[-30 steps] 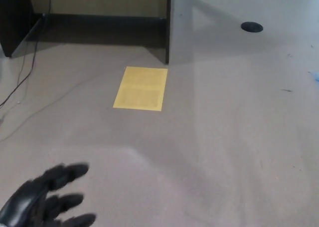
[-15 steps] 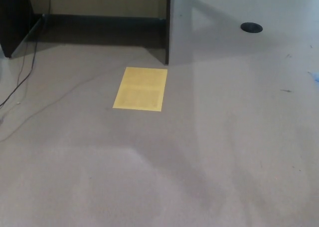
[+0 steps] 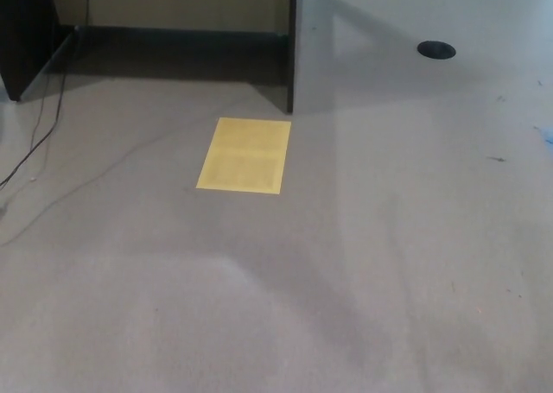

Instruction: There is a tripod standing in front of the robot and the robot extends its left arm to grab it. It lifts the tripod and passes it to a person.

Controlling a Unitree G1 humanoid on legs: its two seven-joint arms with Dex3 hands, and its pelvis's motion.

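No tripod shows in the head view, and no person either. Neither of my hands is in the picture. The view looks down on a grey carpeted floor point(image 3: 363, 263) with a soft shadow running across its middle.
A yellow sheet point(image 3: 244, 155) lies flat on the carpet left of centre. Behind it stands a dark desk panel point(image 3: 292, 56) with a shadowed recess to its left. A thin cable point(image 3: 52, 125) trails over the floor at far left. A black round floor cap point(image 3: 435, 49) sits at upper right.
My left hand, seen open at the bottom left corner a second ago, has dropped out of the picture. The floor scene is otherwise the same.
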